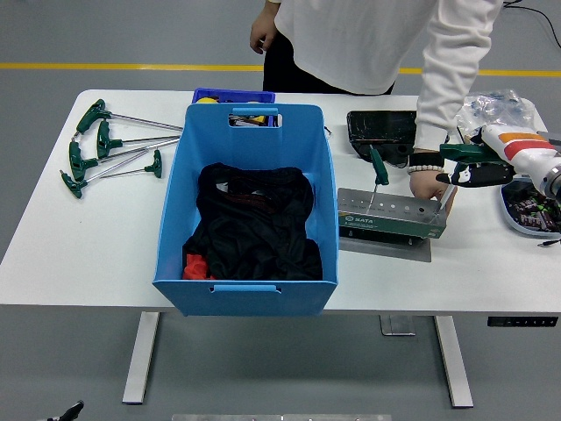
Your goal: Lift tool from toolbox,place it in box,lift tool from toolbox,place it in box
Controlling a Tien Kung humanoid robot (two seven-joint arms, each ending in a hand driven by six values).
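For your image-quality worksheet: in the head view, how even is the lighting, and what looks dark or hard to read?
Head view: soft, even light on the white table, faint shadows, no strong glare; sharp focus overall; the black bundle inside the blue box shows little detail; the robot hand on the green-handled tool is small.
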